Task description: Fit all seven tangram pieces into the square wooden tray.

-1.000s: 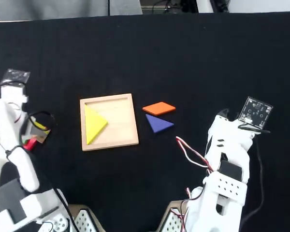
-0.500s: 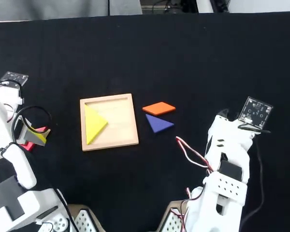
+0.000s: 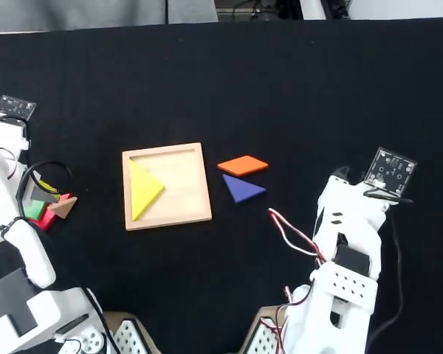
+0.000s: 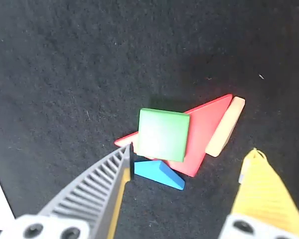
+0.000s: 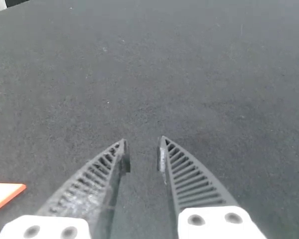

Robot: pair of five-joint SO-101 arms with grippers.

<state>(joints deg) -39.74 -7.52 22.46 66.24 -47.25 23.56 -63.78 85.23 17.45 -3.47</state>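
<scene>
The square wooden tray lies mid-table with a large yellow triangle in its left half. Right of it lie an orange parallelogram and a blue triangle. Far left is a small pile: a green square lying on a red triangle, a tan piece and a small blue triangle beside them. My left gripper hangs open just above this pile, holding nothing. My right gripper hovers over bare cloth at the right, slightly open and empty.
Black cloth covers the table. The left arm stands at the left edge by the pile, the right arm at the front right. An orange corner shows beside the right gripper.
The left arm has risen a little and shifted slightly. The green, red and tan pieces now show beside it. The right arm has stayed still.
</scene>
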